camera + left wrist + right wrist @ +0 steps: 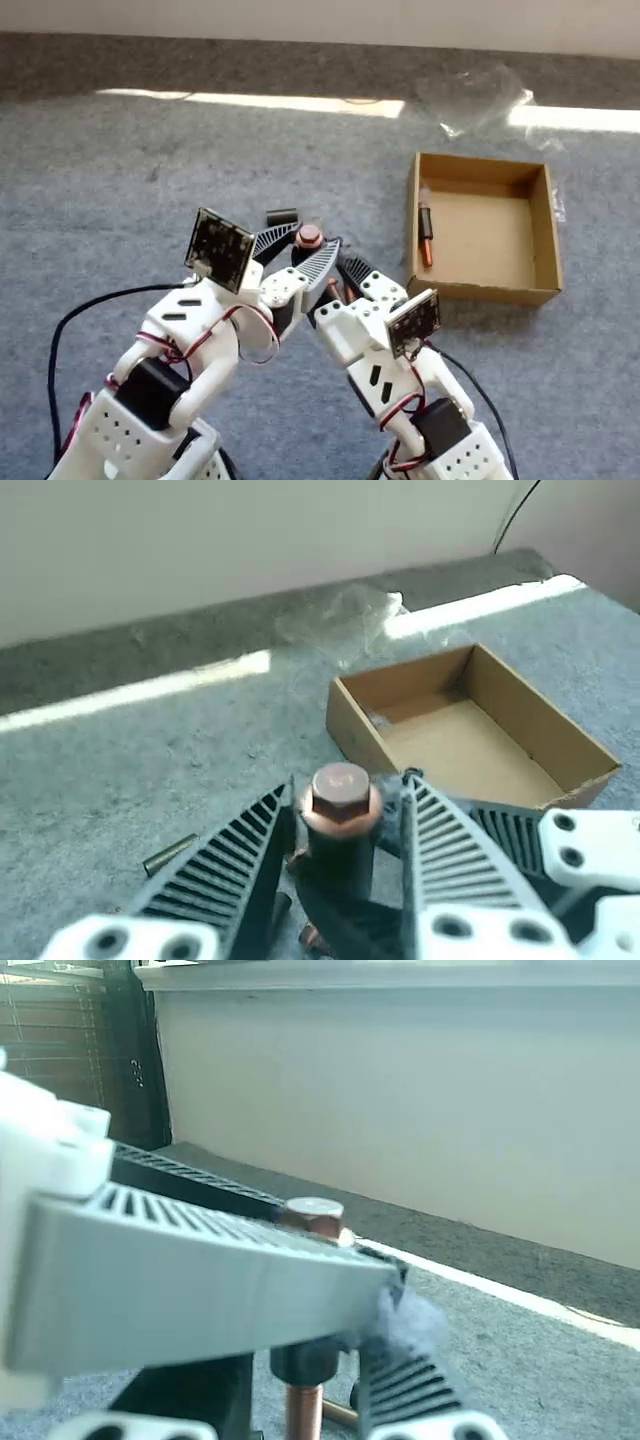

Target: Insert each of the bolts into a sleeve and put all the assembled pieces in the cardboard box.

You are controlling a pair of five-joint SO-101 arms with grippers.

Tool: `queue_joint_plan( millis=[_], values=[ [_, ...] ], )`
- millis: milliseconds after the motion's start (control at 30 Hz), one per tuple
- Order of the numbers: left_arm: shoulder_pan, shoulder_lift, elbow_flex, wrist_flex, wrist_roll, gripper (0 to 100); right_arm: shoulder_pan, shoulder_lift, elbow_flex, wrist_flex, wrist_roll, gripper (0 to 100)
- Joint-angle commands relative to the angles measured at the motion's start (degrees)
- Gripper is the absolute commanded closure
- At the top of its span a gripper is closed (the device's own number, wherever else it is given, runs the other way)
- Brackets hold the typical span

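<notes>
Right now we see the left tool (347, 798) opening around the bolt (340, 785) just under its copper head, held above the middle of the tabletop (120, 170). The right tool (305, 1380) grips the black sleeve (305, 1358), and the bolt's shank passes through it. Toward the right edge sits the cardboard box (480, 292), with one assembled piece (425, 235) lying along the wall that faces the tabletop's middle, and a spare sleeve (282, 216) lies just beyond the tools.

Grey carpet (120, 180) meets a pale wall (200, 540), crossed by a sunlit strip (260, 101).
</notes>
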State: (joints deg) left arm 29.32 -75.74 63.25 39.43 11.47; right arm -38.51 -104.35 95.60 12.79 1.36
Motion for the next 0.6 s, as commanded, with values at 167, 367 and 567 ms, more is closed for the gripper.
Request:
queue_joint_plan(
  millis=[167,367,567],
  values=[
    [0.84,-0.66,-1.10,-0.53,-0.09,83,-0.57,-0.57,7.60,-0.31,0.70,99.4],
    [1.10,-0.66,-4.26,-0.35,-0.18,83,-0.57,-0.57,7.60,-0.31,0.70,99.4],
    [1.19,-0.75,-5.32,-0.35,-5.45,83,-0.57,-0.57,7.60,-0.31,0.70,99.4]
  ],
)
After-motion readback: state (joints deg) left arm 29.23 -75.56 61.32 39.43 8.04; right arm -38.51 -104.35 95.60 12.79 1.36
